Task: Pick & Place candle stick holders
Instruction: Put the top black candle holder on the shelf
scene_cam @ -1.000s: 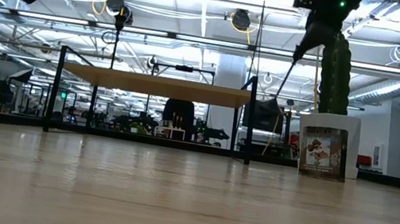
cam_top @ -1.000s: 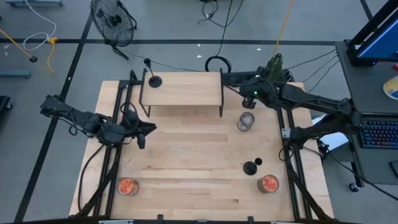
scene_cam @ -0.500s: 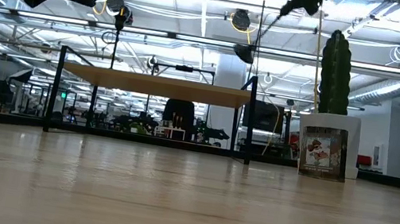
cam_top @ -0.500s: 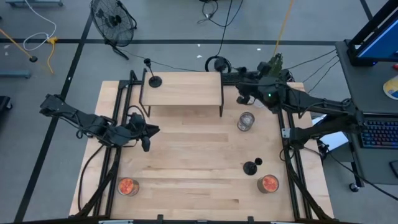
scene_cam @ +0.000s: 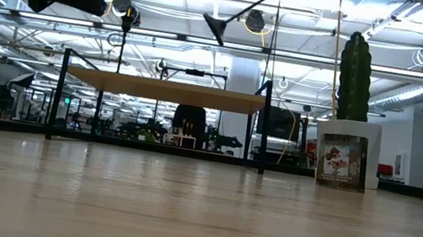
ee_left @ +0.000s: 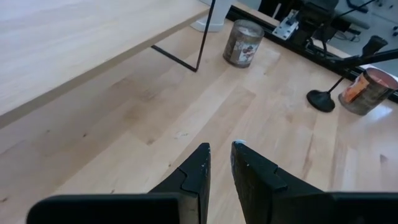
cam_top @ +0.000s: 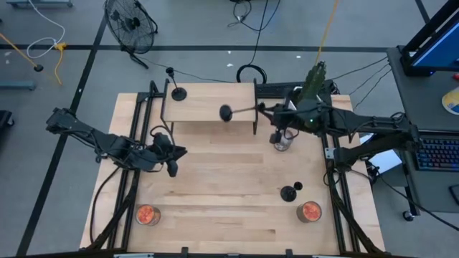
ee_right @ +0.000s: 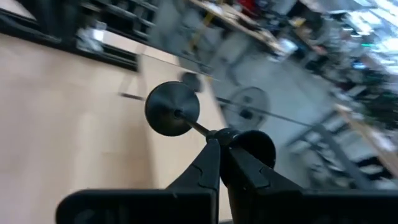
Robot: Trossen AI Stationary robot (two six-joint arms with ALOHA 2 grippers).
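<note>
Above the raised shelf [cam_top: 209, 102] at the far side of the surface [cam_top: 222, 193], the right pincer [cam_top: 264, 110] is pressed shut on the thin stem of a candle stick holder [cam_top: 226, 112], carrying it tipped sideways in the air with its disc base pointing toward the left arm's side; the right wrist view shows the two fingers [ee_right: 211, 163] squeezed onto the stem next to the candle cup. A second holder [cam_top: 177, 92] stands upright on the shelf's far left corner, and a third holder [cam_top: 288, 192] stands on the surface near the right-hand tin [cam_top: 310, 211]. The left pincer [cam_top: 172, 161] hovers over the left part of the surface, slightly spread and holding nothing.
</note>
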